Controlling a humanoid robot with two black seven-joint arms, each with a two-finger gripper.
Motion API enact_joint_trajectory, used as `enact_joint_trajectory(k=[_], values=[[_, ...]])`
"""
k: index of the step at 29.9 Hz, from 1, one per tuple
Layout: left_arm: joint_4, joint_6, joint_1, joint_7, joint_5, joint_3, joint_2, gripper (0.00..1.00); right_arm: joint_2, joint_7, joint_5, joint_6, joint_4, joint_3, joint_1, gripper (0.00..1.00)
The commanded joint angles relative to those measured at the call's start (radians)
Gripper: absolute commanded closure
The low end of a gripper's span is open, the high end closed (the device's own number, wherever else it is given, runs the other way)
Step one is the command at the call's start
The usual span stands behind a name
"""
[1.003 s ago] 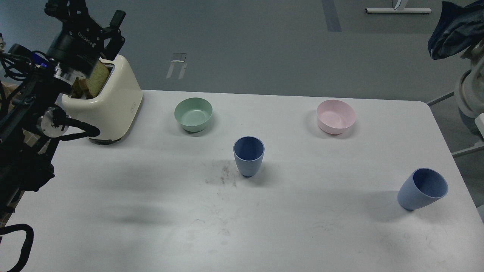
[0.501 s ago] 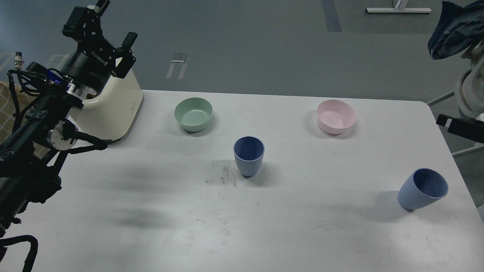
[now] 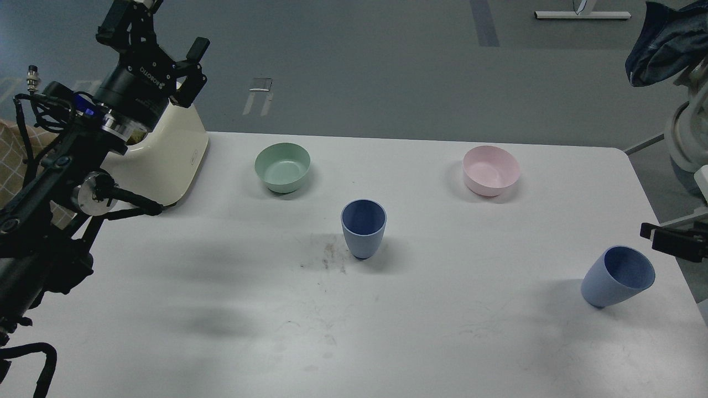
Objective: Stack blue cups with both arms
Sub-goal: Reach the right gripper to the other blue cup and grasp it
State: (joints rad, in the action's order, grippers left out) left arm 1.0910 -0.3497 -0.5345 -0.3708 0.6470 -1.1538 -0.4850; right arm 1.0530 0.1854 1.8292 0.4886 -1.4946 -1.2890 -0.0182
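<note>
two matte blue cups, one point(image 3: 363, 228) upright mid-table, other point(image 3: 617, 276) near right edge, well apart

Cups point(image 3: 363, 228) before bowls point(image 3: 282, 167) on table point(image 3: 221, 309)

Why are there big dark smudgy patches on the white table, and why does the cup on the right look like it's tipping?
Head view: the soft grey patches on the table are blurred shadows, probably of the arms overhead; the darker streaks by the middle blue cup look like scuffs. Head view: the right blue cup appears tilted outward, possibly wide-angle distortion near the edge.

left arm point(image 3: 61, 166): black, jointed | looped cables | hand point(image 3: 160, 33): white ROBOTIQ lettering
</note>
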Motion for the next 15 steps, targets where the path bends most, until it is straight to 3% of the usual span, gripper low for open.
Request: enact_joint_trajectory(k=[1,11,15], values=[[-0.002,0.001,0.001,0.001,0.0,0.0,0.0,0.03,-0.028,-0.003,0.021,0.0,-0.004,0.0,-0.023,0.08],[-0.013,0.001,0.001,0.001,0.0,-0.001,0.0,0.03,-0.042,-0.023,0.024,0.0,-0.004,0.002,-0.035,0.27],[-0.013,0.001,0.002,0.001,0.0,0.0,0.008,0.03,-0.057,-0.029,0.022,0.0,-0.003,0.003,-0.031,0.47]])
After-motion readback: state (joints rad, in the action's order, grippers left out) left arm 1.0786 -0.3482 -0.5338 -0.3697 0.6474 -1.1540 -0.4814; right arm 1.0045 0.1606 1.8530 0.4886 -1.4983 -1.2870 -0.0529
